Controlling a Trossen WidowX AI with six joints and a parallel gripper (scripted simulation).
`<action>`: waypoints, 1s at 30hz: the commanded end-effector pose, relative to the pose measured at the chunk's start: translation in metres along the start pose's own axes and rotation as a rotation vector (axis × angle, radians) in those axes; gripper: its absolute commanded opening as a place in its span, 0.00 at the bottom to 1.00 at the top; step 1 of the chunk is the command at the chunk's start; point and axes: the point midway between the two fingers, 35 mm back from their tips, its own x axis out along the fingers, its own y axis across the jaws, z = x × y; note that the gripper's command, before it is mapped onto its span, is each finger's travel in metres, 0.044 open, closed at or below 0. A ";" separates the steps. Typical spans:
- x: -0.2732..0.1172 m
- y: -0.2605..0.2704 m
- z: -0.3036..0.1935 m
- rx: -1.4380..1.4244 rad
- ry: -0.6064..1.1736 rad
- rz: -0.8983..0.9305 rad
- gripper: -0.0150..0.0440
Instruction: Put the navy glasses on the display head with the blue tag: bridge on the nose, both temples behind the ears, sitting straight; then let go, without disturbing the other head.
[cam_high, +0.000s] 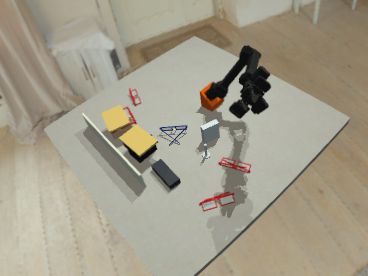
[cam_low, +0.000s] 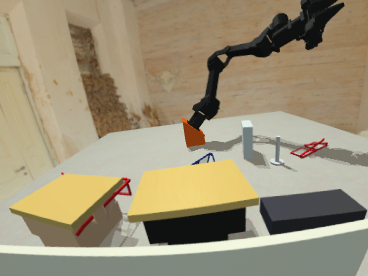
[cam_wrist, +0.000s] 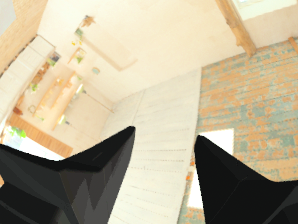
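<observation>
From the top, the navy glasses (cam_high: 177, 128) lie on the counter (cam_high: 285, 140) (cam_low: 150, 145), off both yellow-topped heads, their thin temples crossing below two joined lens rims. From the exterior, only part of the navy frame shows behind the larger yellow top (cam_low: 195, 189). In the wrist view, the claw (cam_high: 254, 111) (cam_low: 332, 22) (cam_wrist: 165, 136) is partly open, nothing between its fingertips.
</observation>
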 end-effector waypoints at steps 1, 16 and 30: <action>0.012 0.076 -0.010 0.086 0.008 0.221 0.59; -0.051 0.310 -0.092 0.647 0.429 0.976 0.59; -0.233 0.419 -0.147 1.449 1.528 1.374 0.59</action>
